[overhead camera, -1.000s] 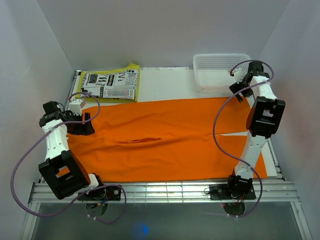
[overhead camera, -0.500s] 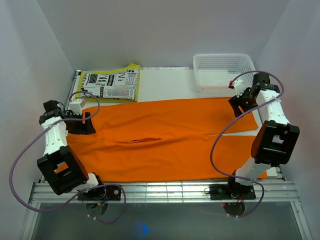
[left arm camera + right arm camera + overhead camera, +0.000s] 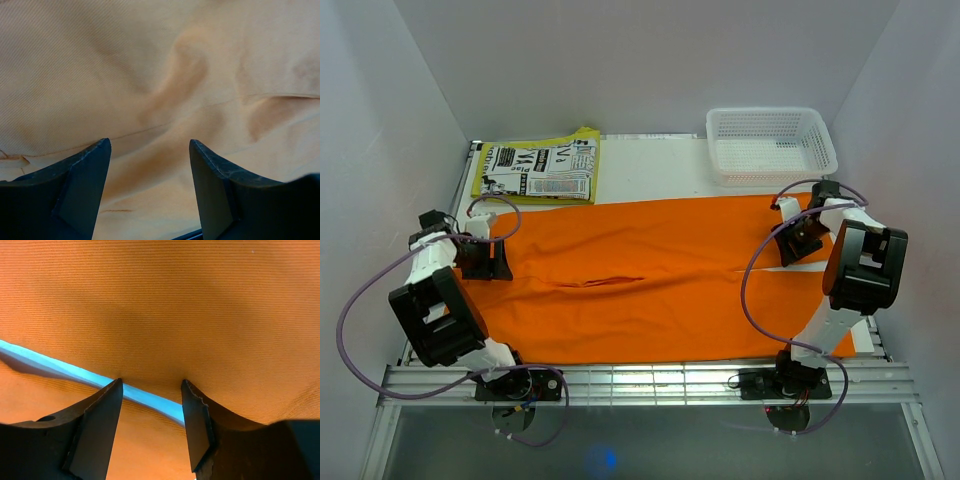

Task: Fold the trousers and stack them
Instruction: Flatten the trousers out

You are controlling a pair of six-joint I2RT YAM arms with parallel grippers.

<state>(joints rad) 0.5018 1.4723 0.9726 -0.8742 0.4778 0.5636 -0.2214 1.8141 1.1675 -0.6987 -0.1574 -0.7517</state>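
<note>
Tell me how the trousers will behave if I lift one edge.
Likely floppy: the trousers lie flat with soft folds, so a lifted edge should sag and drag the rest. Probably not slippery: the weave looks ribbed. Seemingly light, being thin cloth.

Top camera sits high behind the arms [image 3: 438, 318] at the near edge, looking down across the whole table [image 3: 650, 165] to the far wall [image 3: 650, 60]. Left wrist camera hugs the left end of the trousers [image 3: 650, 290], staring down between its own fingers [image 3: 75, 190]; right wrist camera hangs just as close over the right end, so all three views share that orange cloth.
</note>
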